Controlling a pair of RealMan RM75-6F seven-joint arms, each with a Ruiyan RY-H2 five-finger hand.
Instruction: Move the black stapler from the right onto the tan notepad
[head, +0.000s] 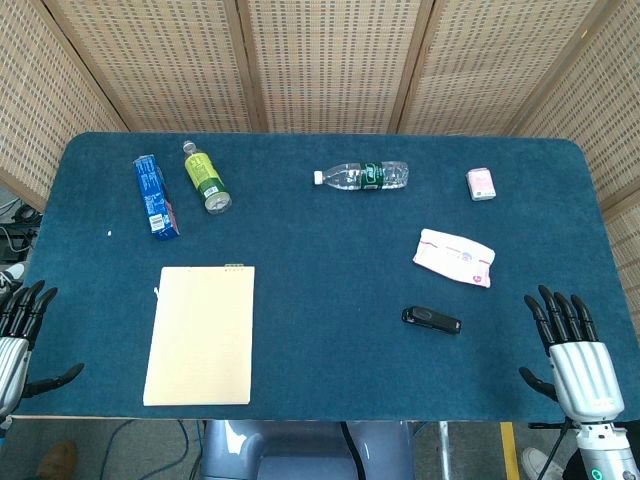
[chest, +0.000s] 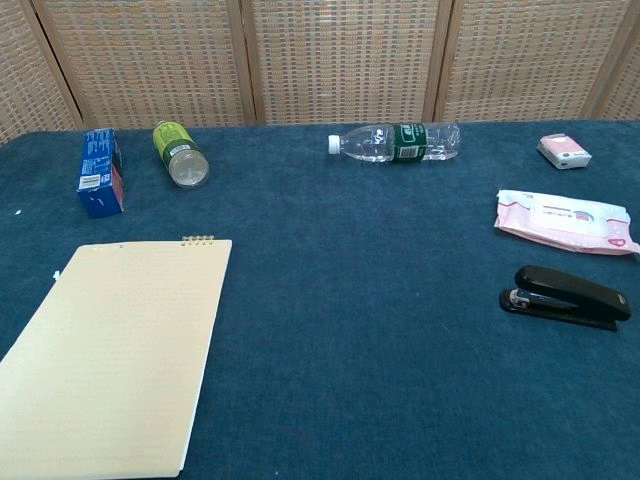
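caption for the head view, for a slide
Black stapler lies untouched right of the tan notepad; both open robot hands wait.

Table (chest: 330, 300): matt blue cloth, felt-like | stapler (chest: 566, 296): glossy black plastic, metal at the nose | notepad (chest: 110, 350): matt tan paper, wire-bound | bottle (chest: 395, 142): clear glossy plastic | wipes pack (chest: 563, 219): shiny pink film | screen (chest: 340, 60): woven cane, wood frame.

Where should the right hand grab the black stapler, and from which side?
Probably across the middle of the black stapler, from above, fingers pinching its long sides. It lies flat, long and narrow, with clear cloth around it. The right hand is closest.
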